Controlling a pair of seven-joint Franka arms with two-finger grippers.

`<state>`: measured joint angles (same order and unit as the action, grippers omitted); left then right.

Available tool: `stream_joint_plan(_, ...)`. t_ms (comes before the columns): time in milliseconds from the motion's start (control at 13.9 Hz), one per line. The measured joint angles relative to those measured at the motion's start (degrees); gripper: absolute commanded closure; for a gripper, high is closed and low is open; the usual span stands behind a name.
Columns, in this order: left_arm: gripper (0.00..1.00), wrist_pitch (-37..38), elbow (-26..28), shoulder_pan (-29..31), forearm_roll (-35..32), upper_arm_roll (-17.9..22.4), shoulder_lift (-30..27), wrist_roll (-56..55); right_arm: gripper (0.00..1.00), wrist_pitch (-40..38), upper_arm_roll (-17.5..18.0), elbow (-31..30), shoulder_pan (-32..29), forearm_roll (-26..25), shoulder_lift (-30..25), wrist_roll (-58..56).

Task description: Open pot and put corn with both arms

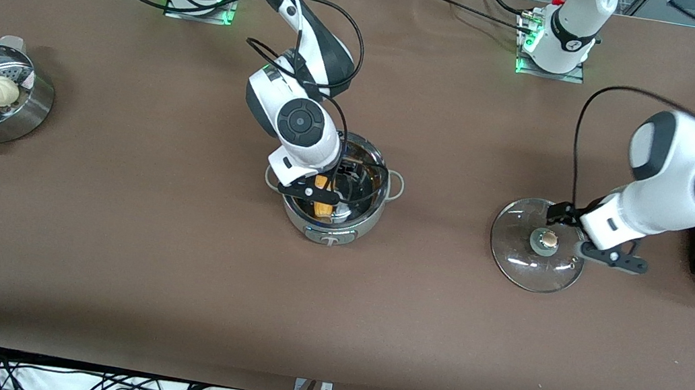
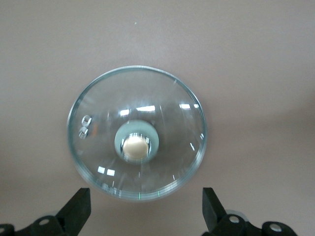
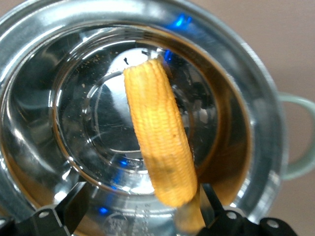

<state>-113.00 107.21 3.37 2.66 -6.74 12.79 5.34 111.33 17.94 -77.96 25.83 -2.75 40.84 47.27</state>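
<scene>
Right gripper [image 3: 140,206] open over corn [image 3: 160,147] in pot [image 3: 256,98], base hidden

Brown-covered table [image 1: 107,256], cables [image 1: 89,386] below

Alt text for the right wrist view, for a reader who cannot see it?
A yellow corn cob lies inside the open steel pot, one end leaning on its wall. The right tool hangs over it, fingers open, not holding the cob.
</scene>
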Motion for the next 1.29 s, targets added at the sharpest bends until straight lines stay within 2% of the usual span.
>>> stream_joint_plan(287, 0.0, 20.06, -11.29, 0.2, 0.0, 1.34, -3.91, -0.7, 0.0, -9.46, -2.95, 4.3, -0.16, -1.8, -4.33, 0.11)
stream_joint_plan(431, 0.0, 26.06, -16.42, 0.32, 0.01, 1.55, -4.29, -0.72, 0.0, -14.03, -5.78, 6.67, -0.3, -1.87, -6.95, 0.11)
stream_joint_plan(718, 0.0, 31.45, -24.0, 0.43, -0.37, 2.69, -4.29, -0.78, 0.0, -17.67, -11.62, 7.55, -0.57, -1.95, -11.19, 0.07)
stream_joint_plan(933, 0.0, 38.45, -27.3, 0.78, -0.37, 4.87, -5.53, -0.66, 0.0, -19.38, -12.89, 7.15, -4.33, -1.87, -14.76, -4.31)
stream_joint_plan(1148, 0.0, 41.13, -27.34, 0.55, -0.34, 4.79, -6.74, -0.79, 0.0, -19.9, -13.18, 2.15, -9.66, -0.31, -20.25, -14.45)
stream_joint_plan(1292, 0.0, 41.63, -27.34, 0.15, -0.33, 4.09, -7.21, -2.63, 0.0, -19.82, -14.97, -2.73, -12.62, 0.36, -23.91, -22.64)
